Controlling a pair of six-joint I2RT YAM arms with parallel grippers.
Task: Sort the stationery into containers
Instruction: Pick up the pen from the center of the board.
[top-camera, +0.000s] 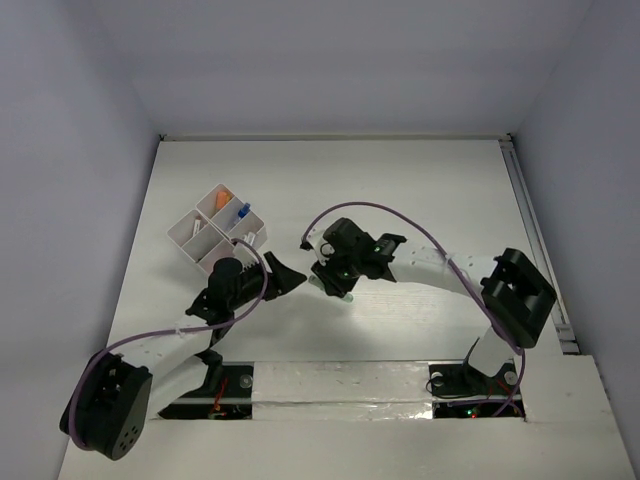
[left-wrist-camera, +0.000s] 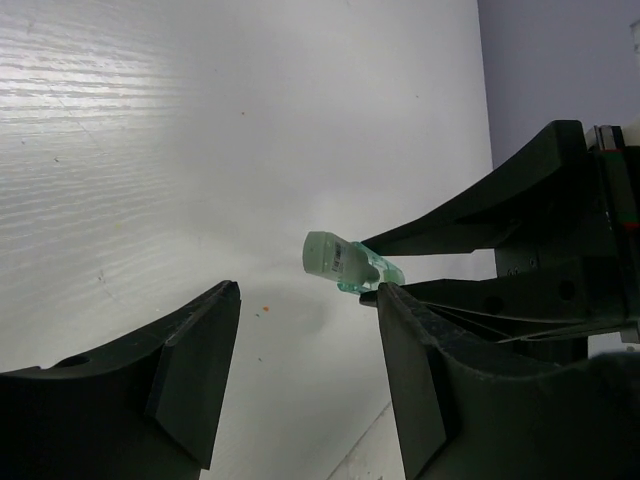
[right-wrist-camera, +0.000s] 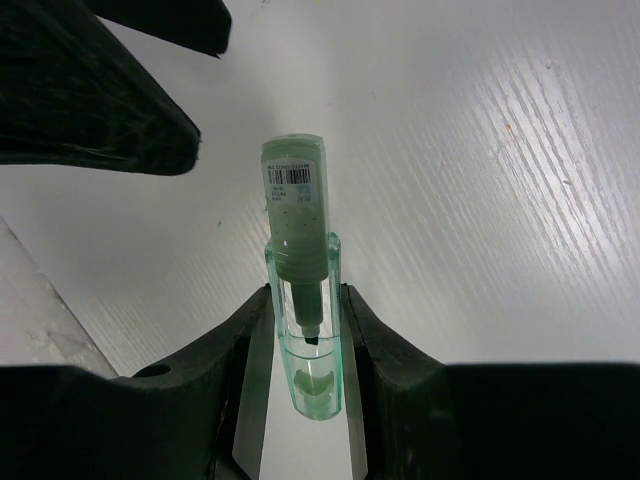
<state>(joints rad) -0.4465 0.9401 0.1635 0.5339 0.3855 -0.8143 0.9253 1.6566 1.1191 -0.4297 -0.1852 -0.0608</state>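
My right gripper (right-wrist-camera: 307, 296) is shut on a pale green marker (right-wrist-camera: 295, 205) with a clear green cap, holding it by the cap end above the table. The marker's barcoded barrel sticks out past the fingers. In the top view the right gripper (top-camera: 335, 283) is at mid-table. My left gripper (left-wrist-camera: 308, 300) is open and empty, its jaws wide apart just short of the marker (left-wrist-camera: 335, 258). In the top view the left gripper (top-camera: 286, 275) is close to the left of the right one. The white compartment tray (top-camera: 185, 238) stands at the back left.
The tray holds a small orange piece (top-camera: 224, 197) and a blue piece (top-camera: 243, 211) in its far compartments, plus white sticks nearer. The left gripper's dark fingers (right-wrist-camera: 100, 110) show at the top left of the right wrist view. A purple cable (top-camera: 400, 215) arcs over the right arm.
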